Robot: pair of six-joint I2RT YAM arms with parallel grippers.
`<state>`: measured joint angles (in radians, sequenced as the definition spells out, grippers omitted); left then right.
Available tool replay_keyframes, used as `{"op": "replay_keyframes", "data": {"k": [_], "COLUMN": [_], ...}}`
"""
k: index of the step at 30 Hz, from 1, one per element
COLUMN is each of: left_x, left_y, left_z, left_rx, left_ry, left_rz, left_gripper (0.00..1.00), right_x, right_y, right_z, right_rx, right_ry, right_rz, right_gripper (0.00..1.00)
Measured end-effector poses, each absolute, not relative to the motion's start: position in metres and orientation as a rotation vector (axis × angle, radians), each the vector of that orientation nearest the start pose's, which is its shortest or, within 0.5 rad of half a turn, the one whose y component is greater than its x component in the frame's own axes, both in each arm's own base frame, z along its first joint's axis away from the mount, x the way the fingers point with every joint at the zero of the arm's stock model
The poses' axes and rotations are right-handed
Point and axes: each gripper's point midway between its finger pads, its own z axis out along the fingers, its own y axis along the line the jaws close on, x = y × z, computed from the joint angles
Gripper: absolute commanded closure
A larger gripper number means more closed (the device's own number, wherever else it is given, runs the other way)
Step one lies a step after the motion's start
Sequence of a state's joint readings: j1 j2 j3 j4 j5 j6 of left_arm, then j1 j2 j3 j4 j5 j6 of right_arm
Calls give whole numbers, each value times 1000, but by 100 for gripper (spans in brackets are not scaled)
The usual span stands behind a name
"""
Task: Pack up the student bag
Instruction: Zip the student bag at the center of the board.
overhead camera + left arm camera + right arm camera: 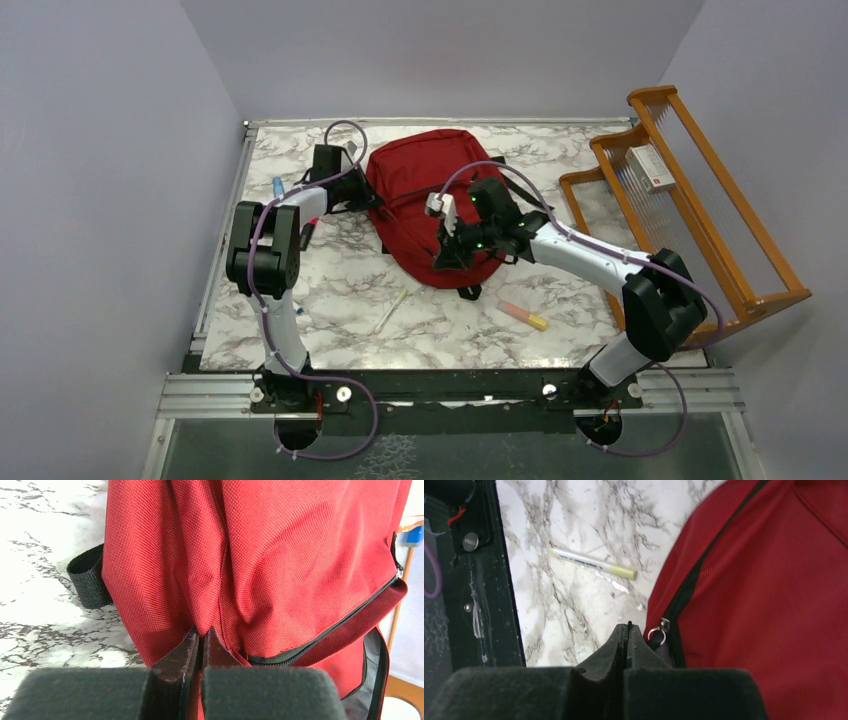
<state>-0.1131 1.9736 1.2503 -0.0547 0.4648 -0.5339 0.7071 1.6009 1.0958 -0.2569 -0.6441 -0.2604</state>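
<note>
While only right wrist is showing zipper pull (657, 632) beside closed right gripper (628, 627), closed left gripper (201, 631) touching student bag (412, 198), bag lying lengthwise far-to-near.

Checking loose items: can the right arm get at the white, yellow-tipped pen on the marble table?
Probably yes: the white, yellow-tipped pen lies on the marble table beside the red fabric backpack, with nothing between it and the right gripper, which is shut and must open.

From above, the right arm (580, 250) covers the middle of the backpack (412, 175). The zipper pull (658, 631) is in plain view beside the closed right gripper (628, 630), not gripped. The label on the white box (652, 168) is too small to read.
</note>
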Motion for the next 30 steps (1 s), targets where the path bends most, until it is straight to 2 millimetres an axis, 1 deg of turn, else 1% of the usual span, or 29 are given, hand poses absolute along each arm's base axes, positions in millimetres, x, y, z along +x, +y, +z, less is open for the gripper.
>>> {"op": "replay_keyframes", "data": {"k": [4, 5, 8, 11, 14, 16, 19, 21, 23, 24, 26, 27, 28, 30], "left_x": [465, 465, 463, 464, 464, 461, 447, 436, 428, 422, 407, 395, 387, 363], "left_y": [-151, -151, -152, -152, -149, -148, -150, -152, -154, -156, -159, -161, -163, -174], "left_z": [59, 59, 59, 61, 74, 92, 128, 157, 178, 187, 192, 188, 185, 174], "left_rx": [-246, -244, -228, -202, -156, -106, -1, 101, 146, 179, 224, 248, 264, 343], "left_ry": [2394, 2395, 2398, 2390, 2350, 2303, 2214, 2131, 2070, 2027, 1972, 1948, 1940, 1918], "left_rz": [-855, -854, -867, -866, -850, -844, -851, -858, -861, -864, -870, -867, -867, -862], "left_gripper": [100, 97, 77, 56, 42, 37, 36, 36, 36, 34, 29, 27, 26, 26], "right_x": [250, 251, 252, 248, 243, 243, 245, 247, 250, 252, 255, 257, 259, 263], "right_y": [314, 310, 307, 312, 317, 321, 326, 329, 332, 333, 334, 335, 335, 334], "right_z": [126, 126, 131, 139, 146, 151, 158, 164, 171, 174, 177, 178, 181, 186], "right_rx": [-1289, -1272, -1235, -1207, -1167, -1132, -1081, -1049, -1022, -1005, -963, -936, -907, -846], "right_ry": [1947, 1952, 1946, 1937, 1946, 1950, 1955, 1956, 1947, 1943, 1954, 1962, 1968, 1976], "right_rz": [955, 953, 962, 1023, 1092, 1127, 1162, 1179, 1193, 1200, 1203, 1200, 1197, 1188], "right_gripper": [99, 100, 100, 100, 99, 99, 100, 99, 100, 100, 100, 100, 100, 100]}}
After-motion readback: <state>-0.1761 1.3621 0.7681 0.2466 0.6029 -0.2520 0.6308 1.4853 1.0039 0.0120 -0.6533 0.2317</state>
